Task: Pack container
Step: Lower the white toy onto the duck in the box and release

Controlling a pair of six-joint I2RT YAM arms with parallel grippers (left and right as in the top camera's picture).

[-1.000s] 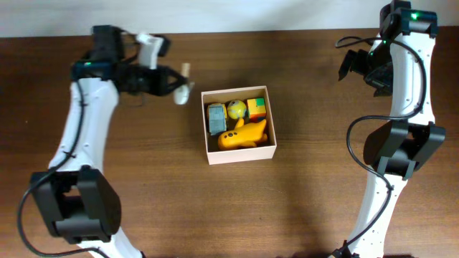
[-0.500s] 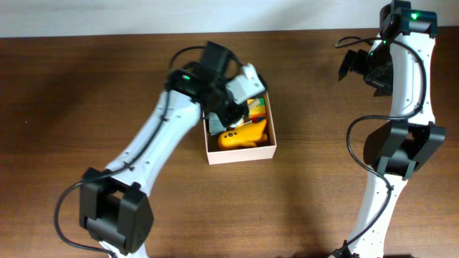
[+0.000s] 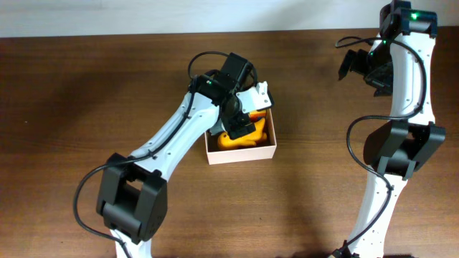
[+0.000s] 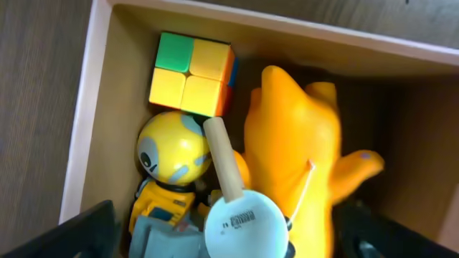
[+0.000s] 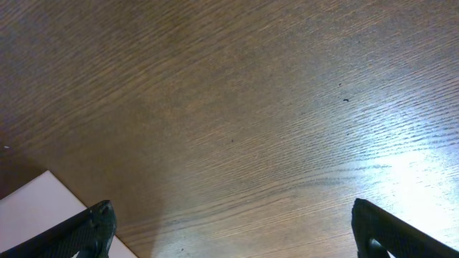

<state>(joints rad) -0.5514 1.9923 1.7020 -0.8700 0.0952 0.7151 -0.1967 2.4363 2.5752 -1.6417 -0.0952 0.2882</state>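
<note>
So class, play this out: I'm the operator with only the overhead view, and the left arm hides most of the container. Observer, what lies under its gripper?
Observer: A white disc on a wooden stick lies in the container, between the left gripper's open jaws, just released.
Operator: What's in the hidden corner?
Observer: A colour cube, green and yellow faces up.
Operator: Beside it?
Observer: A yellow round-headed figure, between the wall and the orange toy.

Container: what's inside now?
The container holds a colour cube, yellow figure, orange toy, and a wooden-handled white disc on top; a grey item beside it is partly in view.
</note>
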